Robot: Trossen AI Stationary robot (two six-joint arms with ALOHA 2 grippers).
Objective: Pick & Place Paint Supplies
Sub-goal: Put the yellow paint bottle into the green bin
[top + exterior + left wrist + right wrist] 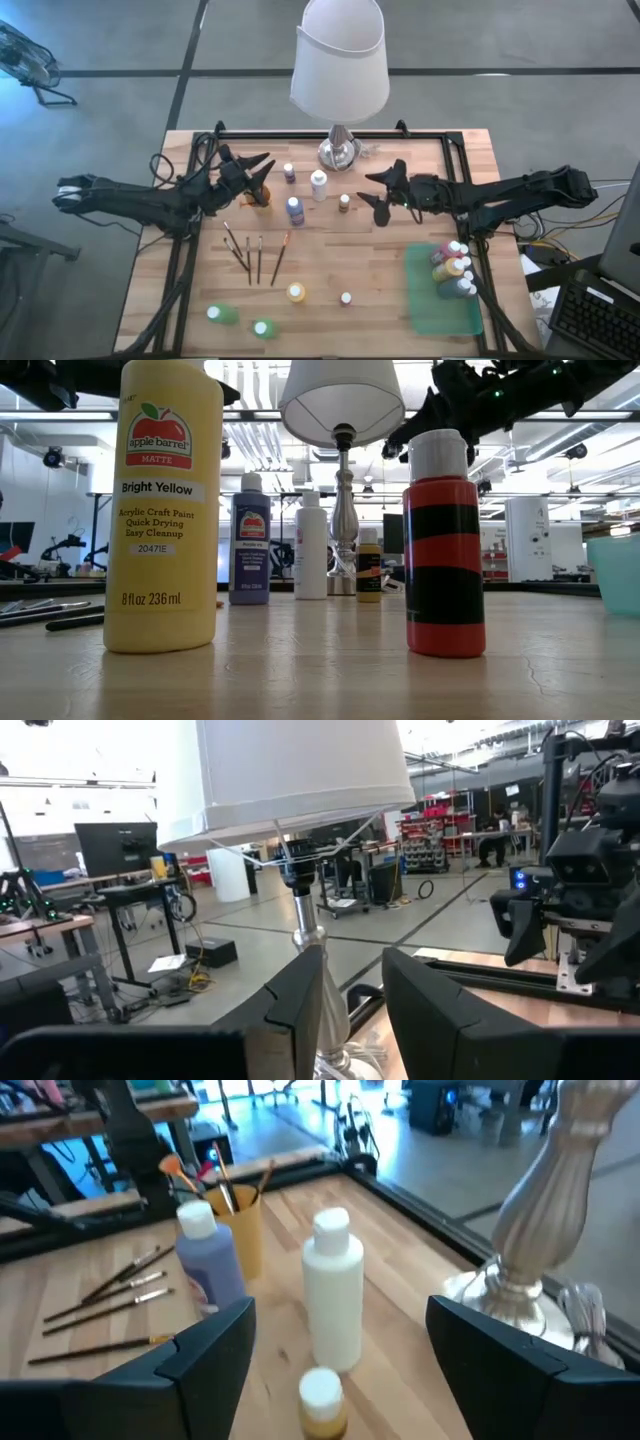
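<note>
From above, the pale wooden tabletop (330, 255) carried scattered small white-capped paint bottles (295, 209), with thin dark-handled brushes (250, 255) at eight o'clock. The left gripper (262, 172) hovered part-open, empty; the right gripper (385, 190) stood wide, empty. Down low, the tall yellow bottle (164, 510) read "apple barrel, Bright Yellow", workshop behind.

Even bright overhead room light, soft shadows on table (330, 250), right wrist view blurred
</note>
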